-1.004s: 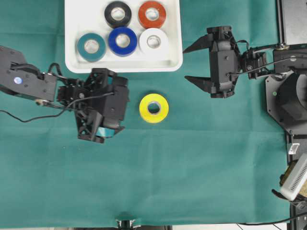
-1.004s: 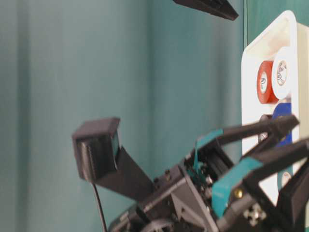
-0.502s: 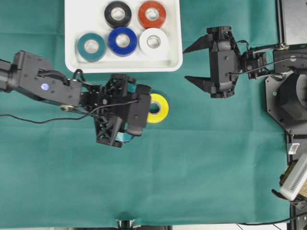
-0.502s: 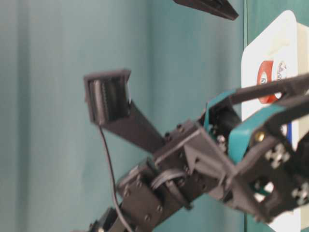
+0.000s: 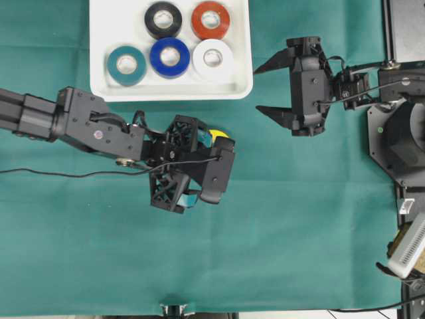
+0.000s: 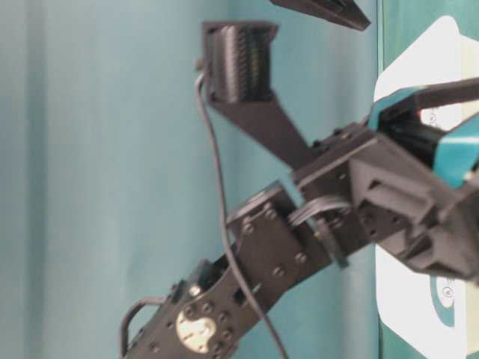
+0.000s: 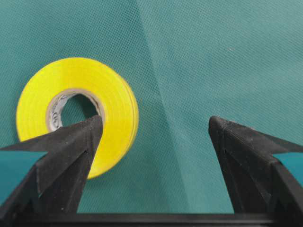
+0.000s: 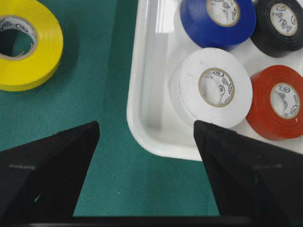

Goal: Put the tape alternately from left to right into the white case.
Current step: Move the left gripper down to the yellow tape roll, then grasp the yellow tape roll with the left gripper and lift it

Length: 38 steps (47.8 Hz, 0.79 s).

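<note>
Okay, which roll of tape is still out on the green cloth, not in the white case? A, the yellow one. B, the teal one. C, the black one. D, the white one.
A: the yellow roll lies on the cloth under the open left gripper, outside the white case.

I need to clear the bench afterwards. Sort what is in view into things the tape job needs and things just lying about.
Part of the job:
yellow roll on the cloth
teal, blue, white, black and red roll
white tray
left gripper, open

Just lying about:
green cloth
right gripper, open, idle
</note>
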Available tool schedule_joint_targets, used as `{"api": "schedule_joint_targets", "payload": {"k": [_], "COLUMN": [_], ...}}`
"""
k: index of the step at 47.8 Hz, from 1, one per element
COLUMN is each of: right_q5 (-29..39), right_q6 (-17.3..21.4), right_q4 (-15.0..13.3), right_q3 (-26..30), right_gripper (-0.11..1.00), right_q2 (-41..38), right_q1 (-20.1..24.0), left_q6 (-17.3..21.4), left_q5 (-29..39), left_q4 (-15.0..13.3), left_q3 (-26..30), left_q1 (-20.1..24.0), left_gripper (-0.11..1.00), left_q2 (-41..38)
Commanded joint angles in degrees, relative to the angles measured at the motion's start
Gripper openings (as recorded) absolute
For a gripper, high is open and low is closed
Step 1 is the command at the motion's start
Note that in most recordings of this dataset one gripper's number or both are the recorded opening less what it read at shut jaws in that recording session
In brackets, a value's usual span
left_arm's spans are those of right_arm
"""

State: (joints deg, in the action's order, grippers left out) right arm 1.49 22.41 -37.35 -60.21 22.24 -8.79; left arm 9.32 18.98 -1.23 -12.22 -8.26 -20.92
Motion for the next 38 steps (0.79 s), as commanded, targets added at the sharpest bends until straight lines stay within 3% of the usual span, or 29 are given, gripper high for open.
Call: {"api": "schedule_joint_targets", "payload": {"k": [1, 38], "right_q5": [-0.4, -0.4], "right_q6": [0.1, 0.1], "right_q4": [0.2, 0.2], "right_q3": [0.4, 0.4], "right_gripper": [0.87, 0.87], "right_q2": [0.4, 0.0], "right_q1": [0.1, 0.2], "left_q6": [0.2, 0.2], "left_q5": [0.0, 0.5], "left_q4": [0.0, 0.0], "left_q3": [2.1, 3.9], "left_q1": [0.6, 2.3], "left_gripper": [1.00, 0.99], "left_q2": [0.4, -3.6]}}
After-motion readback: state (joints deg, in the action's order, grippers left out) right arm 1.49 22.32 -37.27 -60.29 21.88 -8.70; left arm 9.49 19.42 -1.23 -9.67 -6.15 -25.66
